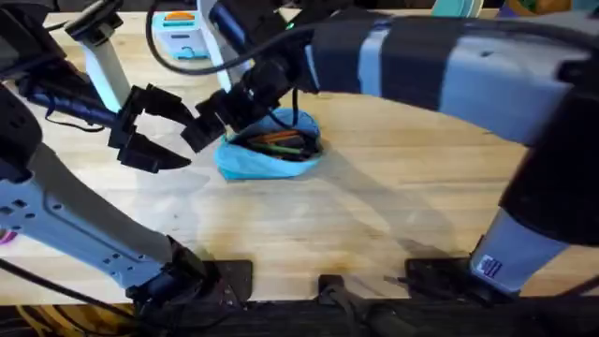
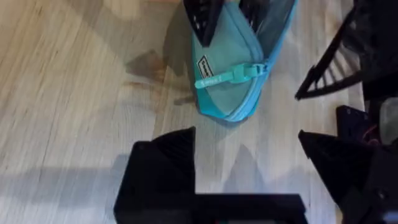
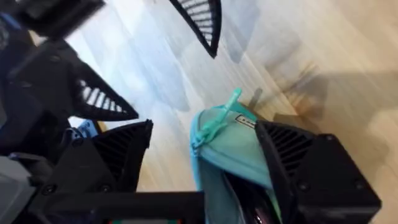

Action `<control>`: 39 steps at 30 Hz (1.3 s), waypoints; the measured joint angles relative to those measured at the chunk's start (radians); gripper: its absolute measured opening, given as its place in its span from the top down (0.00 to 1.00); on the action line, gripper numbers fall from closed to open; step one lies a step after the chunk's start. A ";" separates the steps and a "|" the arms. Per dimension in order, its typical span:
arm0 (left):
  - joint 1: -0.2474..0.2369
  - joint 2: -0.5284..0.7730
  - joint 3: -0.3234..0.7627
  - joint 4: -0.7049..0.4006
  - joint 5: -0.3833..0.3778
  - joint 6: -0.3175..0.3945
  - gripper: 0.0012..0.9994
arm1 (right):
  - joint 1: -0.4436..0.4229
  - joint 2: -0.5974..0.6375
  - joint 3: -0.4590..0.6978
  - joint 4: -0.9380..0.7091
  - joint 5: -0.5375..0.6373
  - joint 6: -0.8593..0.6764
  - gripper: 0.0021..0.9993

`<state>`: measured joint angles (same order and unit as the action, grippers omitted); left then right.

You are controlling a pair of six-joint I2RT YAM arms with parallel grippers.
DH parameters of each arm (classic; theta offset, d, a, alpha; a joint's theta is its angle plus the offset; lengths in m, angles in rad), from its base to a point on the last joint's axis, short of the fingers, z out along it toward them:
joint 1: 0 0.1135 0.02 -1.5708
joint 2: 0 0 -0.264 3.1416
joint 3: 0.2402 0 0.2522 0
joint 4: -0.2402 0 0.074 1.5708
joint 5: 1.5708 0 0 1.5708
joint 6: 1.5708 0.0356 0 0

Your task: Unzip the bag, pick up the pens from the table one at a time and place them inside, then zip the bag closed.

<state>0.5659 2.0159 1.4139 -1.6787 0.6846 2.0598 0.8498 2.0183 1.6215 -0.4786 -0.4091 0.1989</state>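
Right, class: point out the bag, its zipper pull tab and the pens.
bag [image 1: 267,161], overhead view, front blue fabric.
zipper pull tab [image 2: 214,80], left wrist view, teal tab's middle.
pens [image 1: 279,140], overhead view, orange barrel inside the bag.

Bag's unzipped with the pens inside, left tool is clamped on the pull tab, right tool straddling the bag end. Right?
Not quite. The left tool is open and clear of the pull tab; the left wrist view shows bare table between them. The rest holds: the bag is open with pens inside, and the right tool straddles its end.
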 joint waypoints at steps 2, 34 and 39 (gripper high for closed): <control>0.000 0.000 0.000 0.003 0.000 0.000 0.01 | 0.005 0.036 0.000 0.001 0.000 0.003 0.00; 0.000 0.000 0.000 0.003 0.000 0.000 0.01 | 0.003 0.057 0.003 0.007 -0.094 0.063 0.97; 0.000 0.000 0.000 0.003 0.000 0.000 0.01 | -0.008 0.053 0.027 0.004 -0.102 0.063 0.97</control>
<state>0.5659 2.0159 1.4139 -1.6752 0.6849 2.0598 0.8418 2.0713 1.6489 -0.4743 -0.5108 0.2619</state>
